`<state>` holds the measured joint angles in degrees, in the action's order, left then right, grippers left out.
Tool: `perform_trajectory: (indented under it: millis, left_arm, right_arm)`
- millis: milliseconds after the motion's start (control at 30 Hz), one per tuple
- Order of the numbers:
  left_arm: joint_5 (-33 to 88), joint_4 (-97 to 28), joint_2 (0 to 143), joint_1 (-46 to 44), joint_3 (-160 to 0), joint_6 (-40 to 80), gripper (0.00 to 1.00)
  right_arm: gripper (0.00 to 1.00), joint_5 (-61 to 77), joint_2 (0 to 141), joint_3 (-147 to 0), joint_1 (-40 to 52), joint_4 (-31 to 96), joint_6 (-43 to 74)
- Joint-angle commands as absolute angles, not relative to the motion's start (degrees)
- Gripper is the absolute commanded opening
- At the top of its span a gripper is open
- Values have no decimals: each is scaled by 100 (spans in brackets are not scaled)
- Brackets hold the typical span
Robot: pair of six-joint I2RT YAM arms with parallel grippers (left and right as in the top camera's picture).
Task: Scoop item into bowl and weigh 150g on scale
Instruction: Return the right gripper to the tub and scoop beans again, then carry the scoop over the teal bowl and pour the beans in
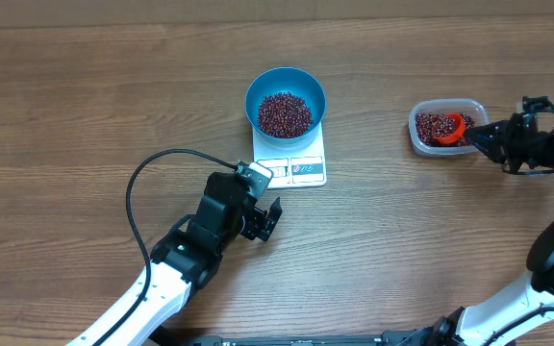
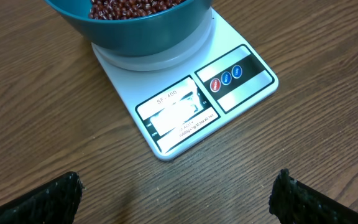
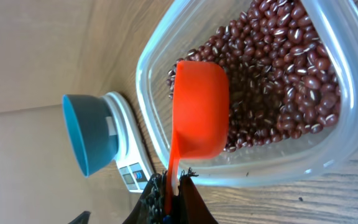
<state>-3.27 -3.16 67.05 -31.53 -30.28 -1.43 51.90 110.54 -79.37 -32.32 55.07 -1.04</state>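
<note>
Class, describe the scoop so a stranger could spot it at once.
At the right of the wooden table sits a clear plastic container of red-brown beans. The scoop rests in it, handle in the right gripper. It is the only bright orange thing.

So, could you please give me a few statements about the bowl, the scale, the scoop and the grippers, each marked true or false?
1. The blue bowl sits on the scale. True.
2. The blue bowl is empty. False: it holds a pile of beans.
3. The right gripper is shut on the handle of the orange scoop. True.
4. The orange scoop hangs over the blue bowl. False: its cup is in the clear container, over the beans there.
5. The left gripper is clamped on the scale. False: it is open, holds nothing, and is apart from the scale.
</note>
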Motion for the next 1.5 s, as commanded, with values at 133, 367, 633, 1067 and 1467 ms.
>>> perform_trajectory:
  millis: [133,367,633,1067,1467]
  left_arm:
    - [-338,-298,6751,-3181,-2998,-67,100]
    - [-338,-298,6751,-3179,-2998,-67,100]
    - [-338,-298,6751,-3179,-2998,-67,100]
    - [-338,-298,6751,-3181,-2998,-67,100]
    - [-338,-298,6751,-3181,-2998,-69,99]
  right_arm:
    - [4,6316,11093,-7898,-3548,5701,-812]
    - [4,6718,11093,-7898,-3787,5922,-1105]
    - [4,7883,11091,-7926,-3800,5881,-1105]
    - [4,8326,11039,-7924,-3111,5922,-1098]
    - [4,8202,11037,-7970,-1546,4923,-3]
